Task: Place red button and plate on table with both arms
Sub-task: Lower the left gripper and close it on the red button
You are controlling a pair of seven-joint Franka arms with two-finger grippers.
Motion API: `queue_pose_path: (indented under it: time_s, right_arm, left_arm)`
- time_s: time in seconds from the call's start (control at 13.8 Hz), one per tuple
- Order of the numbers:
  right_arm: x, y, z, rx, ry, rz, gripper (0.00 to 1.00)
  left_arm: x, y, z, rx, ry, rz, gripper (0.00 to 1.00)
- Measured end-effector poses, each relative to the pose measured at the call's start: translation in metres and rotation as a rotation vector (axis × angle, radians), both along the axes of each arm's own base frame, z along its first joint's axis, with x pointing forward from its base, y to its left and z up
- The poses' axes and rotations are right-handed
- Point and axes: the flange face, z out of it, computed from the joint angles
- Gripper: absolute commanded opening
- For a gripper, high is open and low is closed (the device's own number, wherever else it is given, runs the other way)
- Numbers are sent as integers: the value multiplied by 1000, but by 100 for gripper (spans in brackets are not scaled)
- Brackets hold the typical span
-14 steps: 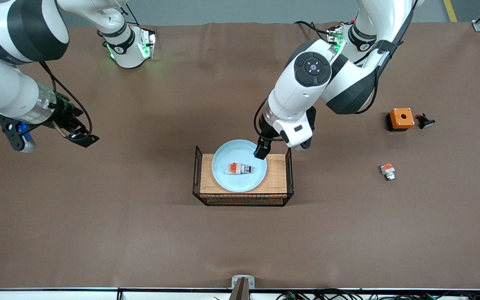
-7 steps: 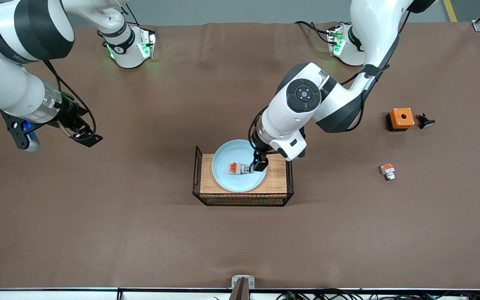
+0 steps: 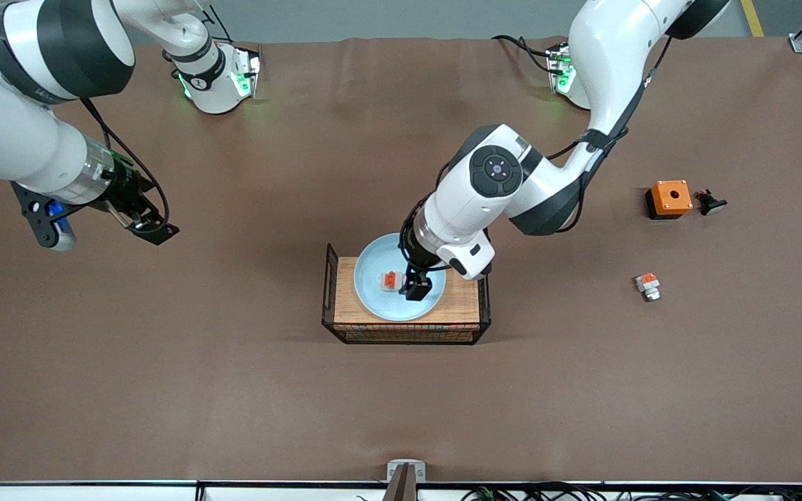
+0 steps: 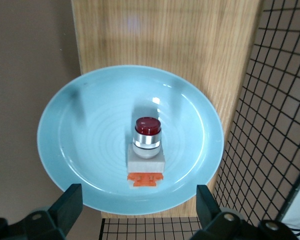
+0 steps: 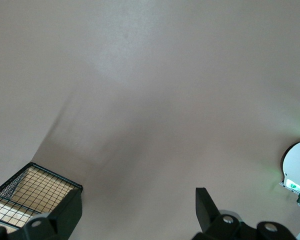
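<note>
The red button [image 3: 390, 280] lies on its side in the middle of the pale-blue plate [image 3: 373, 296]. The plate rests on the wooden top of a black wire rack [image 3: 404, 332] standing on the brown table [image 3: 234, 390]. My left gripper [image 3: 415, 285] hangs open just over the plate, at the button's red-tipped end. In the left wrist view the button [image 4: 147, 145] lies on the plate [image 4: 85, 145] ahead of the open left gripper [image 4: 137, 200], whose fingers touch nothing. My right gripper [image 3: 154, 229] hovers open and empty over bare table toward the right arm's end.
An orange box with a hole [image 3: 669, 198] and a small black part [image 3: 709, 202] sit toward the left arm's end. A similar white-orange part [image 3: 648, 285] lies nearer the front camera than the box. The rack's corner [image 5: 30, 192] shows in the right wrist view.
My left gripper has come from the plate's rim to just over the plate at the button's tip, still open. My right gripper has drifted slightly toward the rack.
</note>
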Motion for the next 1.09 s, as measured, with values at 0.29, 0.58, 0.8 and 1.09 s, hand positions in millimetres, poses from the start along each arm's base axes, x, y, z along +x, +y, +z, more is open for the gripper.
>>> queue_pose_path:
  time_s: [0.29, 0.58, 0.8, 1.09]
  right_arm:
    - [-1, 6, 0, -5, 1, -25, 100]
    - [-2, 10, -1, -6, 1, -23, 100]
    - [-2, 10, -1, -6, 1, -23, 100]
    - [-2, 10, -1, -6, 1, -23, 100]
  left_arm:
    - [2, -6, -18, -12, -8, 5, 100]
    - [3, -5, -26, -5, -5, -5, 100]
    - [2, -8, -34, 0, 3, -14, 100]
    - [2, -8, -43, 7, 9, -24, 95]
